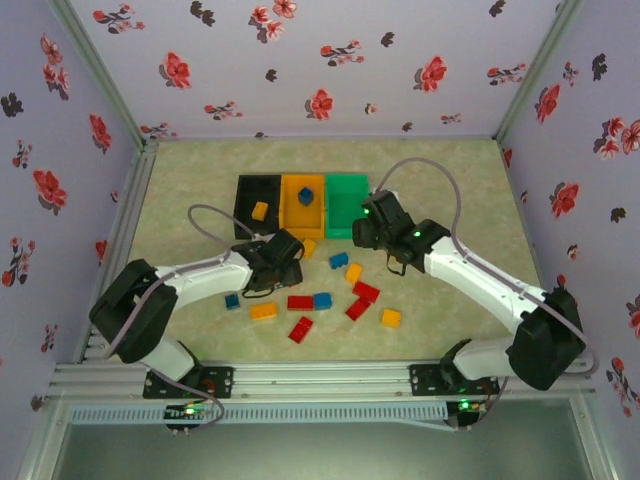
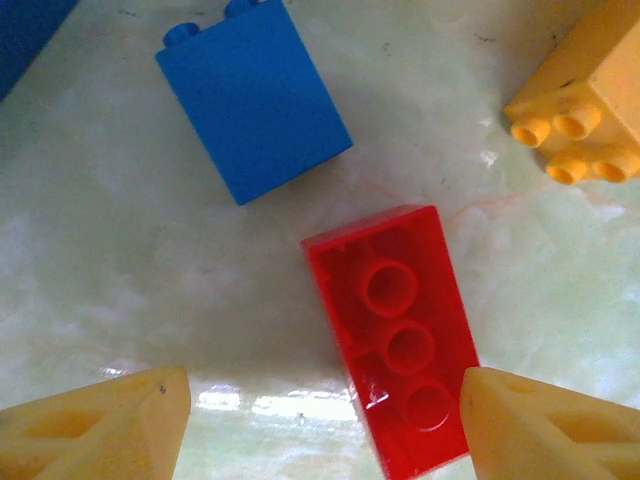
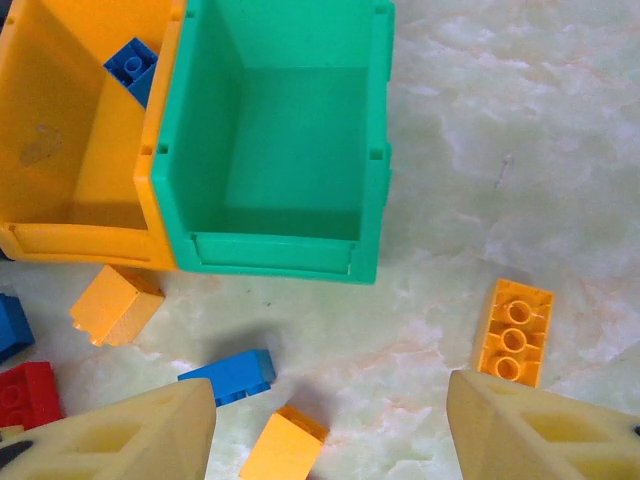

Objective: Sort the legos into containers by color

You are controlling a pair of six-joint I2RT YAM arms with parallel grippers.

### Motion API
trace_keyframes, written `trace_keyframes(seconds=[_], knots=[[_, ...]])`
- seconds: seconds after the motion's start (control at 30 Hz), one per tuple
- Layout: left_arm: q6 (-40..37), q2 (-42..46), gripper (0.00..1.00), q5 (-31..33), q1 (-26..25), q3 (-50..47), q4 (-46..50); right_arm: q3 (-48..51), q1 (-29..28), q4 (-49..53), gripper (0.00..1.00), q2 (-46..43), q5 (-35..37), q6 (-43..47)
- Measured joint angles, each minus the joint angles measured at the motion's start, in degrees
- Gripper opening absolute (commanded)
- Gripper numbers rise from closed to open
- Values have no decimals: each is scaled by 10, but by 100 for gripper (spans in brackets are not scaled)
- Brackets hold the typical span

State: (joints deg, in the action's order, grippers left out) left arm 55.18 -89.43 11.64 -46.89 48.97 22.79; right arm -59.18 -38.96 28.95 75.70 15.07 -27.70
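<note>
The black bin (image 1: 246,192) holds a yellow brick, the orange bin (image 1: 303,215) a blue brick (image 3: 130,65), and the green bin (image 1: 347,205) is bare inside (image 3: 275,140). Loose red, blue and yellow bricks lie scattered in front of the bins. My left gripper (image 2: 325,420) is open low over the table. An upside-down red brick (image 2: 395,335) lies between its fingers, close to the right one (image 2: 530,430). My right gripper (image 3: 330,440) hangs open just in front of the green bin, above a blue brick (image 3: 230,375) and a yellow brick (image 3: 283,445).
A blue brick (image 2: 255,100) and a yellow brick (image 2: 580,95) lie just beyond the red one. An upturned yellow brick (image 3: 513,330) lies by the right finger. Flowered walls close in the table on three sides. Bare table stretches right of the green bin.
</note>
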Motion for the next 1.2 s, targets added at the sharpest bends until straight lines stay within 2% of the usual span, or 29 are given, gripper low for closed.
trace_keyframes(seconds=[0.3, 0.47, 0.8, 0.97, 1.2], knots=[[-3, -42, 71, -1, 0, 34, -14, 12, 5, 1, 64, -8, 2, 0], [-14, -64, 56, -2, 0, 44, -16, 12, 5, 3, 64, -8, 2, 0], [-32, -72, 33, -2, 0, 63, -6, 13, 11, 5, 64, -10, 2, 0], [-45, -73, 30, -2, 0, 83, 12, 20, 17, 5, 64, -18, 2, 0], [-90, -73, 29, -2, 0, 149, 70, 32, 24, 8, 64, -31, 2, 0]])
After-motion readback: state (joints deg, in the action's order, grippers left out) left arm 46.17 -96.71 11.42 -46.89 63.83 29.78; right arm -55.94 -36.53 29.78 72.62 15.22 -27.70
